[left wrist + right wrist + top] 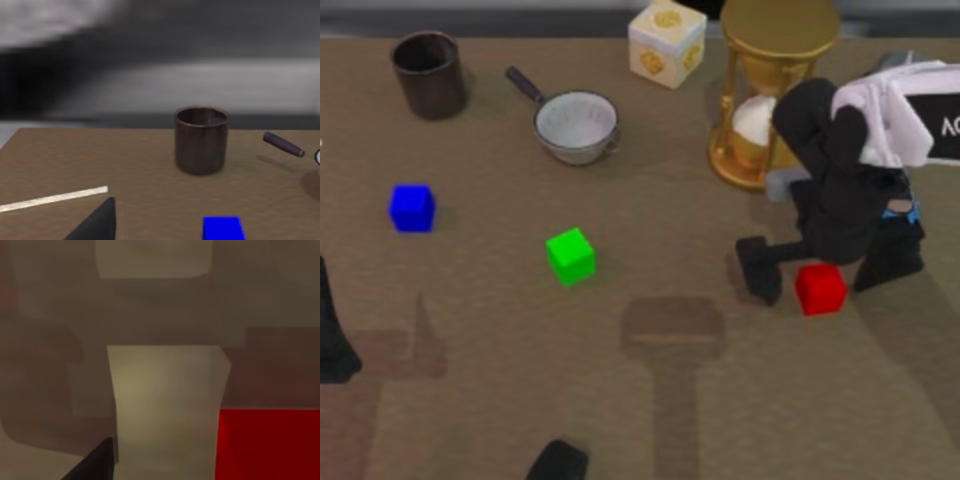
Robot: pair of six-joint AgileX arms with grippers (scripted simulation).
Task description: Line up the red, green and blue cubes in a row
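The red cube (820,288) lies on the table at the right, and it fills one corner of the right wrist view (267,445). My right gripper (823,272) is lowered over it and open, one black finger (760,270) on each side of the cube. Near the table's middle lies the green cube (571,255). The blue cube (412,208) rests far left and also shows at the edge of the left wrist view (222,228). My left gripper (338,355) is parked at the left edge, open and holding nothing.
A dark brown cup (428,72) stands at the back left, with a small grey long-handled pan (577,125) beside it. A cream cube with gold emblems (666,42) and a gold hourglass (765,100) stand at the back, close behind my right arm.
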